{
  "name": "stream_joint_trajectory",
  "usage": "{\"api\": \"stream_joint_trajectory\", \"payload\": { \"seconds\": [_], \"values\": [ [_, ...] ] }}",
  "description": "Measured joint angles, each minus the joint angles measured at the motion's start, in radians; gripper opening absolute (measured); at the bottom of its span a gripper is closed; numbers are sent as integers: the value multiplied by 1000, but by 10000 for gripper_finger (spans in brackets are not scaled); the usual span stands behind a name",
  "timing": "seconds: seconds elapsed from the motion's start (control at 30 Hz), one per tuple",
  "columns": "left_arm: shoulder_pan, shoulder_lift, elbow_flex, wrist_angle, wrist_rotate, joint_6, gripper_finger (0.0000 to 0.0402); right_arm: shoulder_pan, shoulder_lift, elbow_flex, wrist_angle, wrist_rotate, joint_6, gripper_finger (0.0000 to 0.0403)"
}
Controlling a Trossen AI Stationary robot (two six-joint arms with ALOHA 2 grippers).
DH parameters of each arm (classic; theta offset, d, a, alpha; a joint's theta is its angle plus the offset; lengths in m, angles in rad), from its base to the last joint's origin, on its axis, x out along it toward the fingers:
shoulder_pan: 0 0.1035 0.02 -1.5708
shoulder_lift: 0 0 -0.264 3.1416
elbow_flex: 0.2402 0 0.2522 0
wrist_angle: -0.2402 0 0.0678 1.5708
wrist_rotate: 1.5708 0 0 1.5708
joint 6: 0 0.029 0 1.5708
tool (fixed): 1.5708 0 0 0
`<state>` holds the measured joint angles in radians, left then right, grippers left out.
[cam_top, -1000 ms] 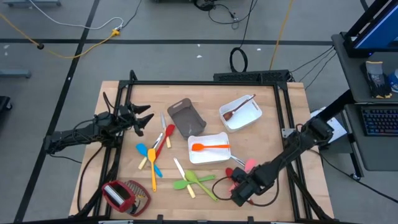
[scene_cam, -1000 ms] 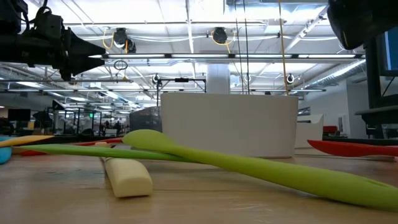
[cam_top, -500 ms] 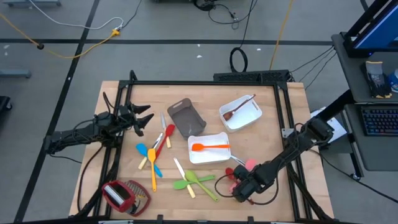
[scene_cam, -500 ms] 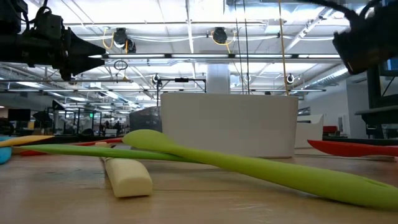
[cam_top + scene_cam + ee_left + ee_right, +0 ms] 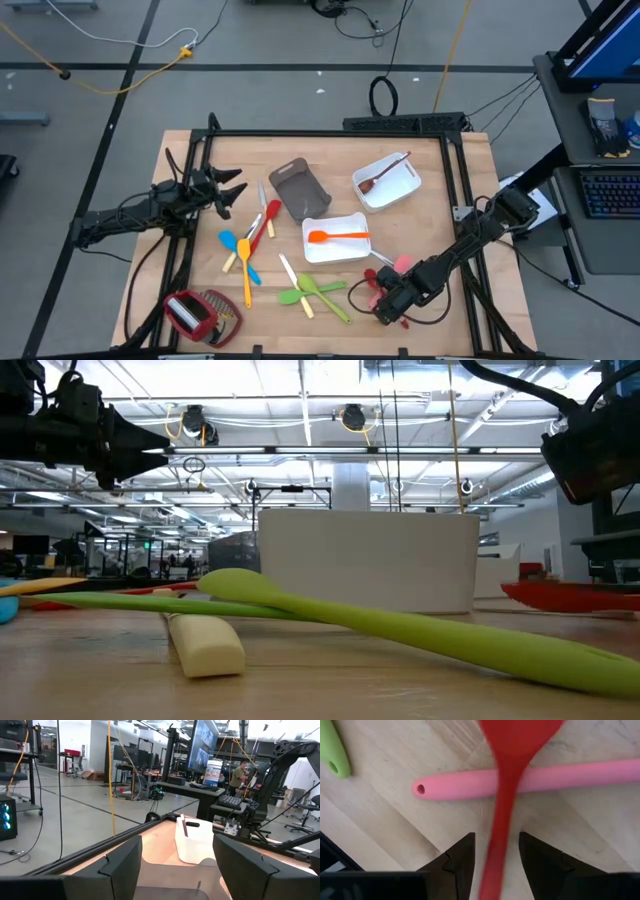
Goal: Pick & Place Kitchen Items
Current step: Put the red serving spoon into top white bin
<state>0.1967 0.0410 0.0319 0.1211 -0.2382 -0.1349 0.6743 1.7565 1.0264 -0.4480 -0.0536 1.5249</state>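
Item: red utensil (image 5: 507, 805), slim handle, broad head. Location: about 5 o'clock on the surface (image 5: 440, 180), between the two dark fingers of the right tool (image 5: 392, 303). In the right wrist view the handle is seen running down into the gap between the fingers, which are still part open around it; the item is not yet clamped or raised.

Adjacent: pink utensil (image 5: 530, 781), lying flat beneath and across the red one; green handle tip (image 5: 334, 755) just beside.

Other stock on the surface: green spoon (image 5: 318, 295) at about 6 o'clock; yellow, blue and red pieces at about 8 o'clock; orange spoon (image 5: 338, 236) held in the near white tray (image 5: 310, 250); brown spoon (image 5: 383, 175) held in the far white tray (image 5: 400, 195) at about 1 o'clock; grey-brown tray (image 5: 300, 190) near centre.

Left tool (image 5: 232, 190): idle at about 9 o'clock, fingers spread apart, nothing held.

Step in hand: pick-up of the red utensil, not yet secured.

Next move, as judged: the item is to be clamped and lifted clear of the pink one without dragging it, then carried toward 12 o'clock to a tray; a level hold is called for, as the long handle may swing or slip
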Motion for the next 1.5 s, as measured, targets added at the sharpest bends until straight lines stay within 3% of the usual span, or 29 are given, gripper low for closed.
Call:
{"api": "stream_joint_trajectory", "payload": {
  "seconds": [0.7,1.5],
  "values": [
    [0,0,0,-46,0,0,250,2,4,0,-6,2,77,139],
    [0,0,0,-47,0,0,250,1,5,0,-11,4,35,139]
  ]
}}
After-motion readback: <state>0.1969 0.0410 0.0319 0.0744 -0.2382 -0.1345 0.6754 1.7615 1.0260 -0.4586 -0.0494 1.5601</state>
